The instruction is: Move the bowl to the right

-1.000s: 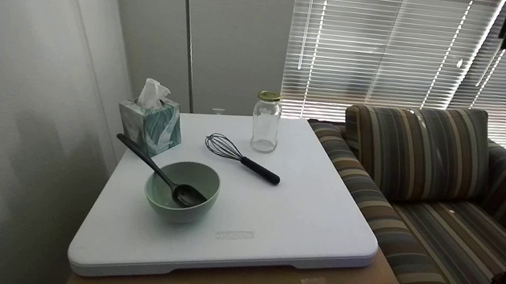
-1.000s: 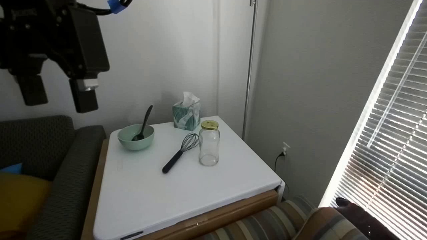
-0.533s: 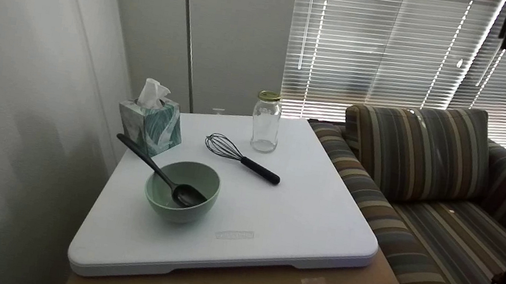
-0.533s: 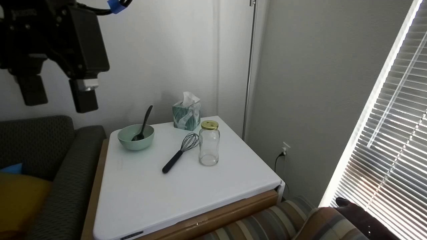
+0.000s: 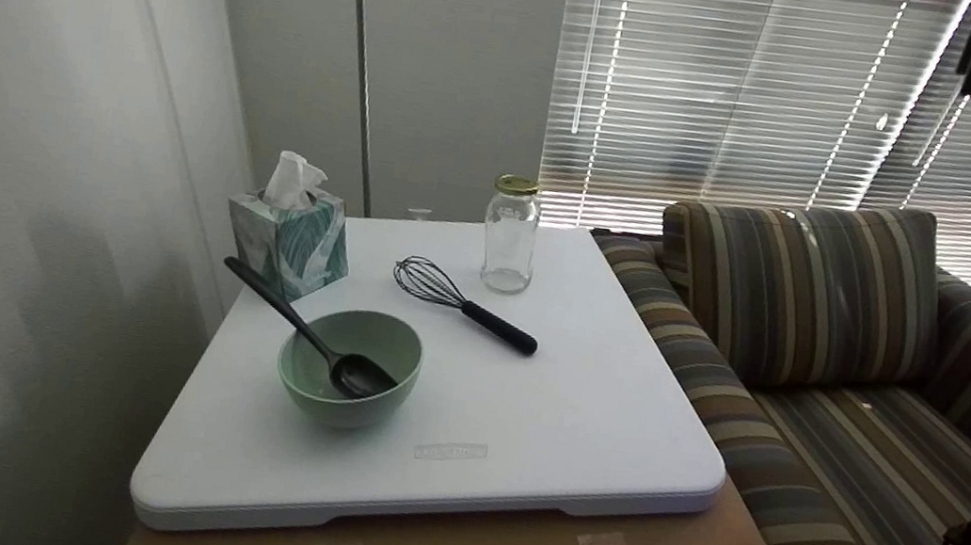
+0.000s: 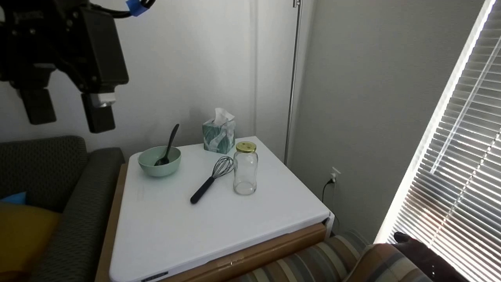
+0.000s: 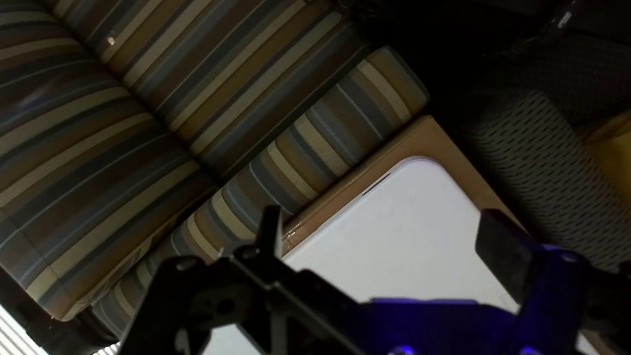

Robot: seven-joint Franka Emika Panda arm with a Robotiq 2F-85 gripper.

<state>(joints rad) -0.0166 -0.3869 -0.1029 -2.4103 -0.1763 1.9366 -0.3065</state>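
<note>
One gripper (image 6: 71,117), two fingers standing wide apart, above table level. One green bowl (image 5: 372,337), on one white table (image 5: 578,428), toward its near-left corner in an exterior view. Inside it, one black spoon (image 5: 353,373), handle over the rim. Same table: one tissue box (image 5: 308,248), one whisk (image 5: 481,315), one lidded jar (image 5: 510,243), upright.
</note>
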